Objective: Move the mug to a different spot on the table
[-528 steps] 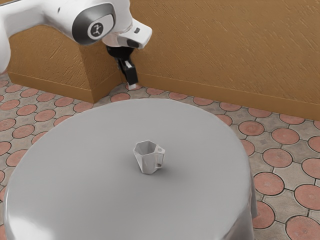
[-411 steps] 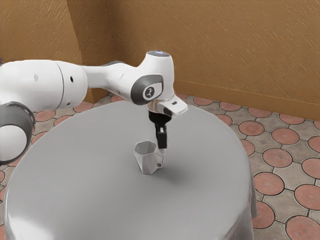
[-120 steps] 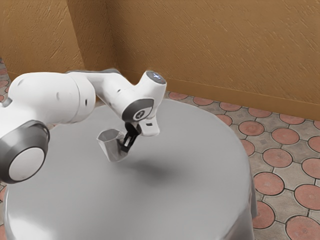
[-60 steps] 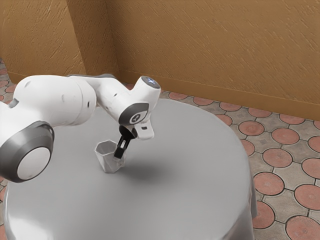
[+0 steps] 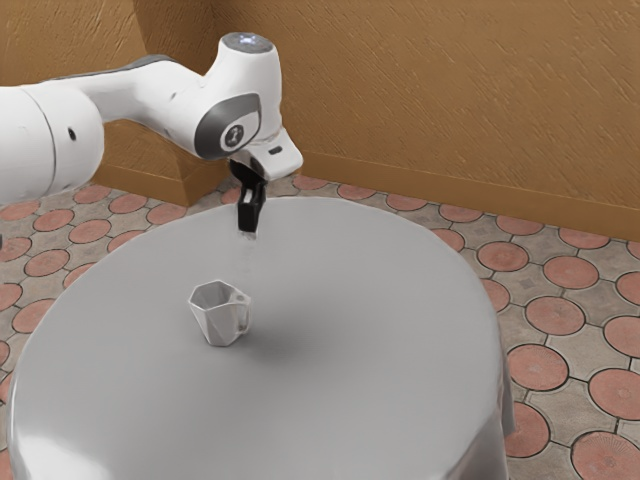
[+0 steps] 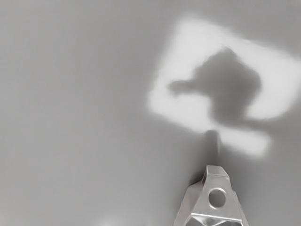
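A white faceted mug [image 5: 219, 312] stands upright on the round grey table [image 5: 390, 330], toward the exterior view's left of the table's middle, with its handle pointing to the exterior view's right. My gripper [image 5: 247, 230] hangs above and behind the mug, well clear of it, open and holding nothing. In the wrist view my gripper's finger [image 6: 212, 203], with its round hole, pokes in at the bottom, and the hand's shadow lies on a bright patch of the table [image 6: 70, 117].
The table's cloth drops off at its edge [image 5: 497, 400] on the exterior view's right. A tiled floor [image 5: 570, 300] surrounds the table, and an orange wall [image 5: 450, 90] stands behind it.
My gripper has let go of the mug's handle and risen up and back toward the wall. The mug stays where it was set down, left of its first spot.
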Action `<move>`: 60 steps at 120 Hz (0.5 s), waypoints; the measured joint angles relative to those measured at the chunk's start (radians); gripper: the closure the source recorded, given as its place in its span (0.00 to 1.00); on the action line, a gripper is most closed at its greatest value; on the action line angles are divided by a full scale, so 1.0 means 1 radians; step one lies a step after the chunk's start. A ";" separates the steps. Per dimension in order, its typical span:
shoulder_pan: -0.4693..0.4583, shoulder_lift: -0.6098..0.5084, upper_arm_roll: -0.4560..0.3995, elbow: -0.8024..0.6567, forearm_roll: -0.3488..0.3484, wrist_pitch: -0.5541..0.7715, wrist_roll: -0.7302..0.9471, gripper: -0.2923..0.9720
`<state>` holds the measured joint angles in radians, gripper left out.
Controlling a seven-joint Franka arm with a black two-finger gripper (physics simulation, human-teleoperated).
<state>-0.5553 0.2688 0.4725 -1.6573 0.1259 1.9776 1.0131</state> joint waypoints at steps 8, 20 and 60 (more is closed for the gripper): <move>0.000 -0.005 -0.011 0.039 0.001 0.001 -0.026 0.24; -0.001 -0.016 -0.025 0.093 0.003 0.002 -0.079 0.24; -0.001 -0.038 -0.069 0.195 0.000 0.001 -0.261 0.23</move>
<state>-0.5560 0.2309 0.4039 -1.4627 0.1255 1.9783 0.7523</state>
